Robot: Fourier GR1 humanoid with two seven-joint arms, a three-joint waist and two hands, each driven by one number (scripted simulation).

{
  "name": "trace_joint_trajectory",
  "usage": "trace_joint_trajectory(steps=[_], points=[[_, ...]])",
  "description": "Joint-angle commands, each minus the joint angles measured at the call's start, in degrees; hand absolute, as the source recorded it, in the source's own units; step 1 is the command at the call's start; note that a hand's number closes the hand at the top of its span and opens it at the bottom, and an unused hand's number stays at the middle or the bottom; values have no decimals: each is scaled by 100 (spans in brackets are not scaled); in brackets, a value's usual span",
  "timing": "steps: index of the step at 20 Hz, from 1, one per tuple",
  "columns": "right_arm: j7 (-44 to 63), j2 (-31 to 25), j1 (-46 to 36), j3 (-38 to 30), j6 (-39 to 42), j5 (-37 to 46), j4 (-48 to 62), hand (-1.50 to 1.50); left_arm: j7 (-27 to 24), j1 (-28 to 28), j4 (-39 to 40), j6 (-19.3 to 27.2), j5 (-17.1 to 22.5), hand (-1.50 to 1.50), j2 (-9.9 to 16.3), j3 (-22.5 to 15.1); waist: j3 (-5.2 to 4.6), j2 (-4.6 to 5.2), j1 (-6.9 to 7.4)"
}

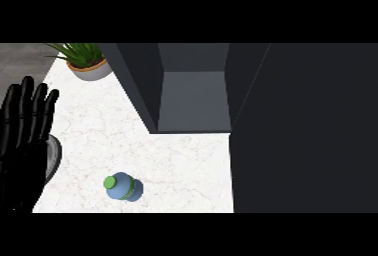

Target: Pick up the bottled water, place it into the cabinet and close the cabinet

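One bottled water (122, 187), one open cabinet (193, 95), one robot hand (26, 130) in my view.

From my head view I count a single bottled water, blue with a green cap and green band, standing on the white marbled desk (103, 135) at about seven o'clock from the picture's middle, well apart from everything else. One dark cabinet sits at twelve o'clock, its grey inside showing, with its door (303, 130) swung out and filling the three o'clock side. One potted plant (87, 61) stands at eleven o'clock near the desk's far corner. I see only the left robot hand, at nine o'clock along the left edge, fingers straight and pointing up, holding nothing, resting. The bottle lies at about four o'clock from that hand, not touching it. The right robot hand does not show.
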Motion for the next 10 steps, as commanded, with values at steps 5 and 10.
trace_joint_trajectory(steps=[5, 10], points=[[-107, 96, 1276, 485, 71, 498, -1040, -150, 521, 1044, -1647, -711, 467, -150, 302, -380, 26, 171, 71], [547, 12, 1474, 1208, 649, -156, -1220, -150, 1358, 1852, -1885, -397, 1489, -150, -435, -1134, 27, 157, 107]])
